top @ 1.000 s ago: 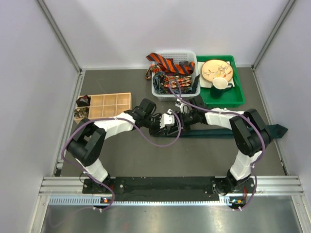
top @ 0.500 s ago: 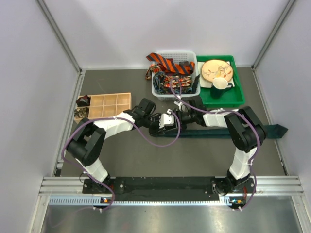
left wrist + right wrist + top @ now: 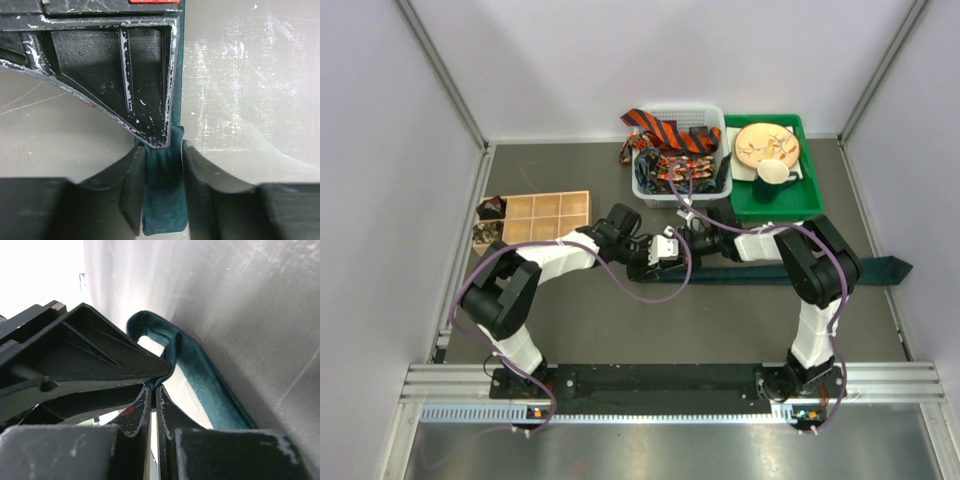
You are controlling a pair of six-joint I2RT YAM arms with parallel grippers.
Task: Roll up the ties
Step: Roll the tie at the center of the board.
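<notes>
A dark teal tie [image 3: 890,267] lies across the table, its left end lifted and folded over between both grippers. My right gripper [image 3: 152,387] is shut, its tips pinching the curled fold of the tie [image 3: 205,380]. My left gripper [image 3: 163,150] is open. Its fingers [image 3: 131,190] stand close on either side of the tie's end [image 3: 162,210], just below the right gripper's finger [image 3: 145,75]. From above, the left gripper [image 3: 665,250] and right gripper [image 3: 692,240] meet mid-table. An orange-and-black striped tie [image 3: 660,128] and patterned ties [image 3: 670,165] fill the basket [image 3: 638,185].
A green tray [image 3: 800,205] at the back right carries a wooden plate [image 3: 767,143] and a dark mug [image 3: 775,175]. A wooden compartment box [image 3: 545,215] sits to the left of the grippers. Grey walls enclose the table on three sides.
My right gripper has shut on the tie's fold and its arm has drawn in toward the left. The left jaws have widened a little.
</notes>
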